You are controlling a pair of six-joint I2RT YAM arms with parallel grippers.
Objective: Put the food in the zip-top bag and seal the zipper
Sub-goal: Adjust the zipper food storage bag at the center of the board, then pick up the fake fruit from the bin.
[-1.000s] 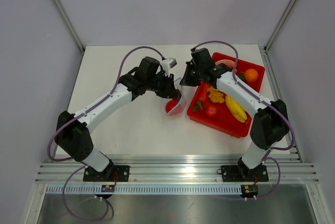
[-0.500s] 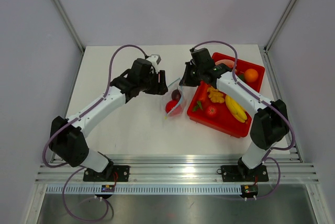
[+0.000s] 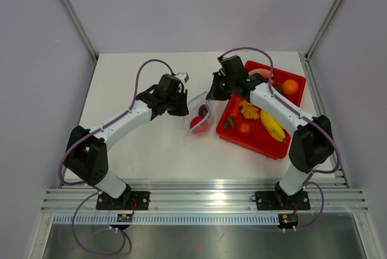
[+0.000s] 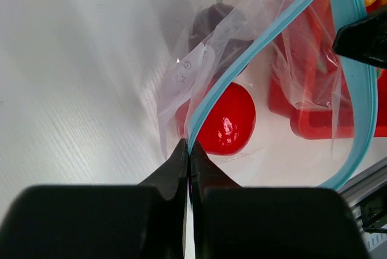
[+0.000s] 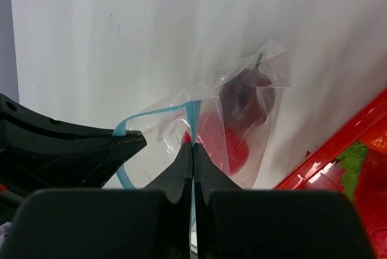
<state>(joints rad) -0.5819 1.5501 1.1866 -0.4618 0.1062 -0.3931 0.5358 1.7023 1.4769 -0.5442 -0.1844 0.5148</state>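
Left wrist view: clenched on zipper (image 4: 254, 54) with left pincer (image 4: 188, 144) at zip-top bag's (image 4: 199, 71) 8 o'clock, with right pincer (image 5: 192, 147) at 1 o'clock; red tomato (image 4: 227, 120), purple fruit (image 4: 211, 23) inside.

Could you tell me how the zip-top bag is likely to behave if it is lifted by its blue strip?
Probably floppy: the zip-top bag is thin, crinkled film, and the zipper bows in a loose loop between the left gripper and right gripper. The round red tomato and purple fruit would likely roll to its lowest point, sagging it.
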